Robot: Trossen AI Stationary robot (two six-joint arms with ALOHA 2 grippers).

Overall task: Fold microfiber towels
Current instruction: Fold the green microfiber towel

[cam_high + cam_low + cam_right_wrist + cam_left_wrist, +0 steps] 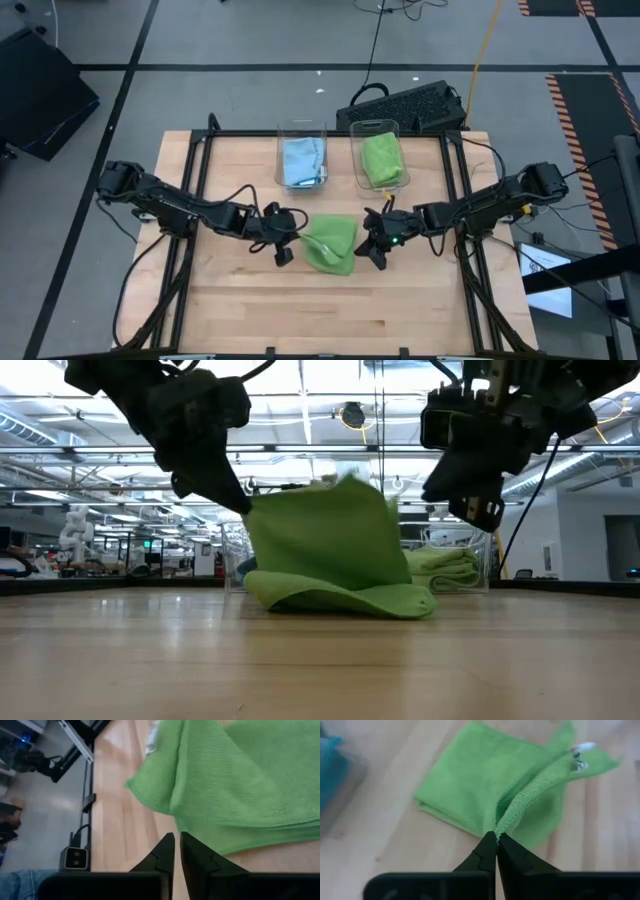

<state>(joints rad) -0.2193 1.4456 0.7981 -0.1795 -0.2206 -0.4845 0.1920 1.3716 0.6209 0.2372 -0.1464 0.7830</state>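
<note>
Green towel held up at one edge on a pale wood table in a large open workroom.

The table (250, 310) is light butcher-block wood with a black frame along its sides, standing on a grey floor marked with dark lines; the low view looks past it into a bright hall with ceiling lights and beams. The lime green towel (332, 243) lies at the table's middle, one edge lifted and pinched between the closed fingers of the left gripper (496, 836). The right gripper (177, 840) hangs just beside the towel's other side, its fingers nearly together with a thin gap and nothing between them. At the far edge stand two clear bins: one (302, 130) holds a light blue towel (303, 160), the other (375, 128) a folded green towel (382, 160). A black case (405, 105) lies on the floor beyond.
</note>
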